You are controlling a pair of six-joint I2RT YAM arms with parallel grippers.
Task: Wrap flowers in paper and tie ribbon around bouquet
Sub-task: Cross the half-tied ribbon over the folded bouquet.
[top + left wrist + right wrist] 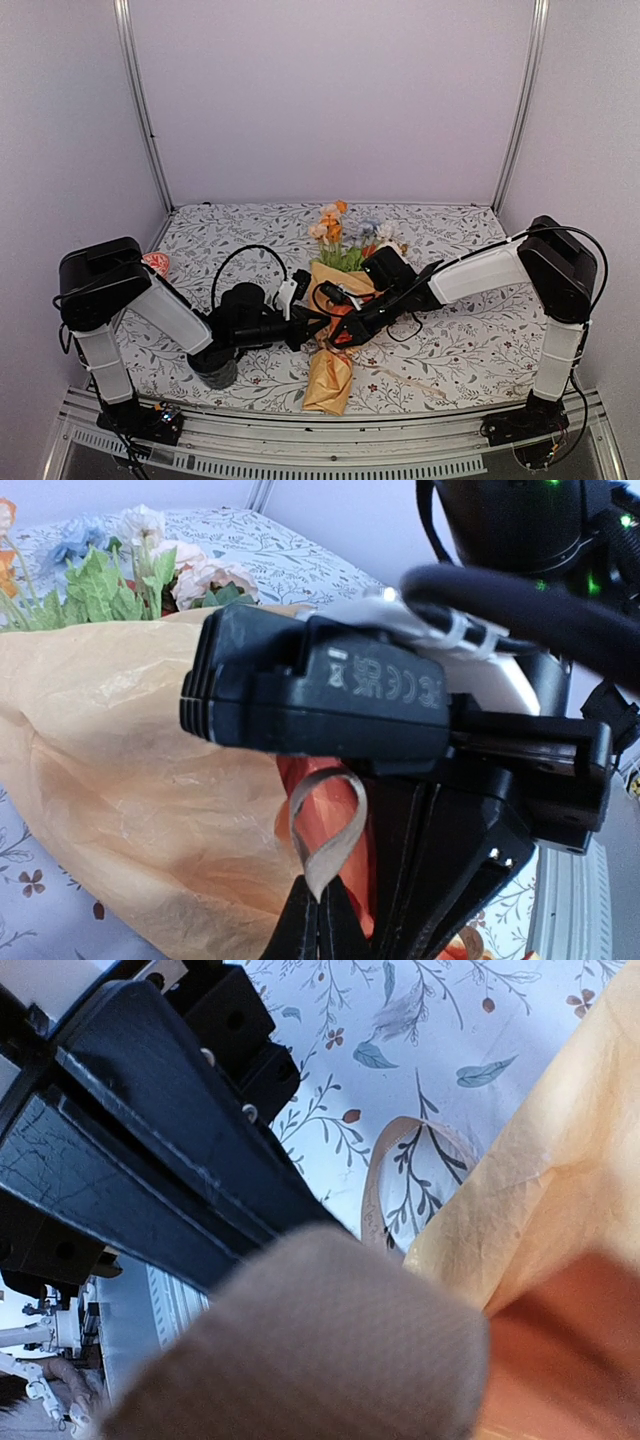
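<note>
The bouquet (332,340) lies on the table, its mustard-yellow paper (120,770) cone pointing toward the front edge. The flowers (340,235) show at its far, wide end. Both grippers meet over the middle of the cone. My left gripper (312,325) (322,920) is shut on a small loop of tan ribbon (328,825), against the orange-red inner side of the paper. My right gripper (346,332) sits just right of it, shut. In the right wrist view a blurred band of ribbon (300,1350) covers its fingertips, so I cannot tell whether it holds the band. Another ribbon loop (395,1165) lies on the cloth beside the paper (560,1150).
A dark mug (215,368) stands near the front left, under the left arm. A small reddish object (157,263) lies at the far left edge. The printed tablecloth (470,350) covers the table, and a metal rail (350,440) runs along the front.
</note>
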